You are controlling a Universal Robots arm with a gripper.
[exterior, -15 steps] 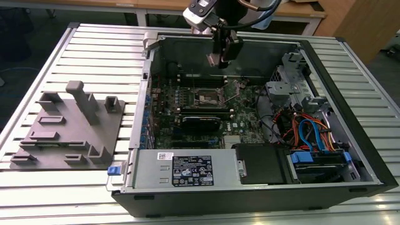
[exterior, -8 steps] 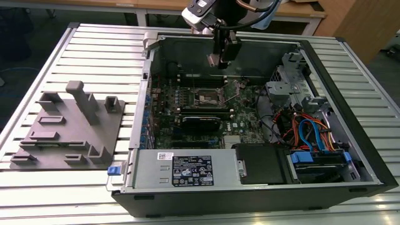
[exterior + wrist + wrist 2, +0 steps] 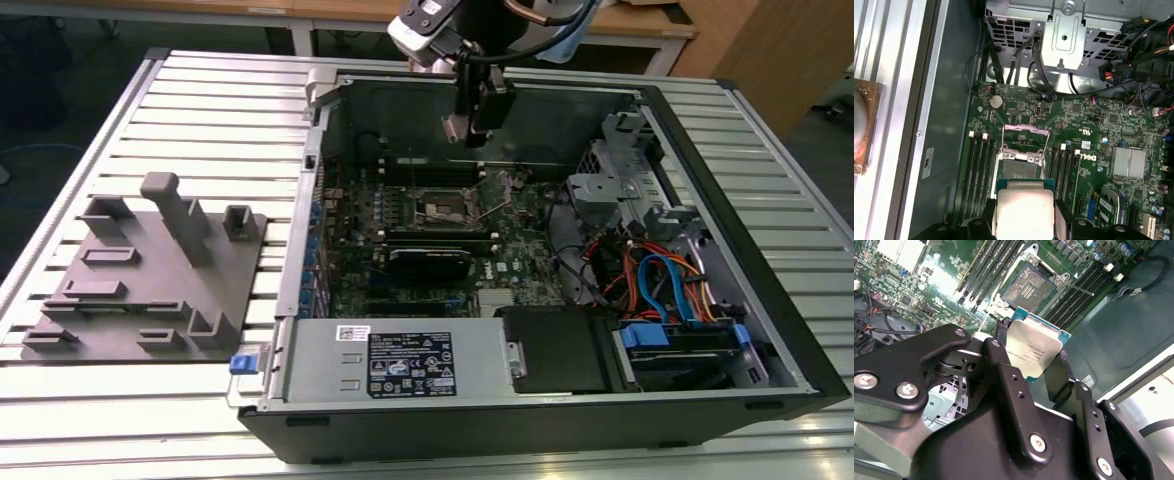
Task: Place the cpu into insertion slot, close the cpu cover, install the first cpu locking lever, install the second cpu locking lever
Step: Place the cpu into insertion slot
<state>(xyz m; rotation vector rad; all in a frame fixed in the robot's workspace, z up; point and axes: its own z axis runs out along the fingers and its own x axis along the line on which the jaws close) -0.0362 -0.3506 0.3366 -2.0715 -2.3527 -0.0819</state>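
Two fingers clamp the cpu by opposite edges with its metal face bare, presumably so it can drop flat into the slot. The cover stands tipped open, so the slot is free. In the exterior view the gripper hangs upper centre, above the slot in mid-frame. Both wrist views show the cpu plainly, held apart from the slot.

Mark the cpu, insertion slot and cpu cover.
cpu [image 3: 1034,352], second wrist view, middle of its silver face.
insertion slot [image 3: 1026,287], second wrist view, middle of the dark socket.
cpu cover [image 3: 1024,128], first wrist view, end bar of the frame.
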